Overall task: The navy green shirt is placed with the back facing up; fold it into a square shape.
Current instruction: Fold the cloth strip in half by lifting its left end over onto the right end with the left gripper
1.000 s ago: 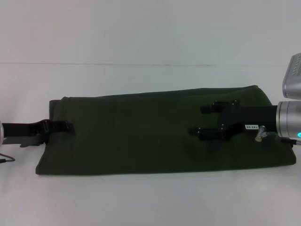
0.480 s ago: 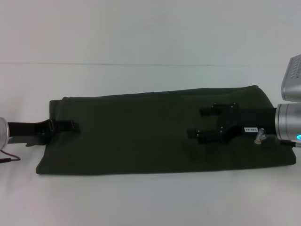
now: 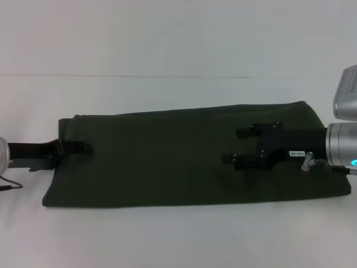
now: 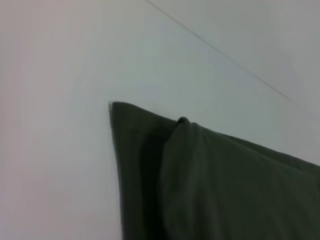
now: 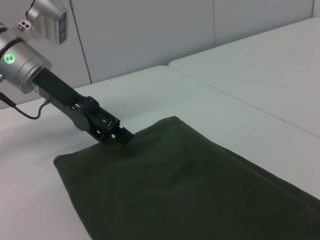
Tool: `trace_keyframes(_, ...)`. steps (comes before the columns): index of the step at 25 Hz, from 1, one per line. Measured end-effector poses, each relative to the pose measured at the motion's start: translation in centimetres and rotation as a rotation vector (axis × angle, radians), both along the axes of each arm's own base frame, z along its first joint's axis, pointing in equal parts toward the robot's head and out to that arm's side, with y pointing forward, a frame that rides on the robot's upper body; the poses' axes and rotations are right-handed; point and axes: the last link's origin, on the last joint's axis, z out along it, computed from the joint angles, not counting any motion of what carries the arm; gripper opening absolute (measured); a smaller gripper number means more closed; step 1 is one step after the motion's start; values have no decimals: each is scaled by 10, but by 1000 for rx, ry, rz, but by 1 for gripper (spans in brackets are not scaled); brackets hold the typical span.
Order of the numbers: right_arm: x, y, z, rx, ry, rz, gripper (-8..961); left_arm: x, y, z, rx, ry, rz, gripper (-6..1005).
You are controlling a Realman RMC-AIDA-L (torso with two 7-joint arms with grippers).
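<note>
Slippage looks like the main risk: the navy green shirt (image 3: pixel 184 153) lies as a long folded band across the white counter (image 3: pixel 178 234), and its stacked layers could slide apart if one end is dragged unevenly. The left gripper (image 3: pixel 78 148) meets the band's left edge; whether its jaws pinch cloth I cannot tell. The right gripper (image 3: pixel 241 146) hovers over the right part, jaws spread. Nothing else crowds the shirt.

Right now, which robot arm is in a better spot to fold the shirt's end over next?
Probably the left. Its gripper sits right at the shirt's left end edge, ready to lift it. The right gripper lies open on top, well in from the right end.
</note>
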Motion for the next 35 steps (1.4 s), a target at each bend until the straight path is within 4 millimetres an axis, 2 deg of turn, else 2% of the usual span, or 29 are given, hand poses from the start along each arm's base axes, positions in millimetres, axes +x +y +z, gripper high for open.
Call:
trace_keyframes(6,0,0,0,3,-2,-1,866,-9,-1,15,30,16,19,866)
trace_keyframes(8,1,1,1,7,-4,-3,866,-12,-1,28,67,28,25,866)
trace_keyframes(13,1,2,1,13,-8,-4,866,-7,-2,41,106,-47,15,867)
trace_keyframes(19,1,3,1,15,-8,-4,866,6,-1,18,38,-90,-14,867)
trace_keyframes(23,0,3,1,15,-9,-3,866,5,1,7,24,-43,-11,867)
trace_keyframes(35,1,3,1,14,-9,-3,866,-4,3,6,48,18,10,866)
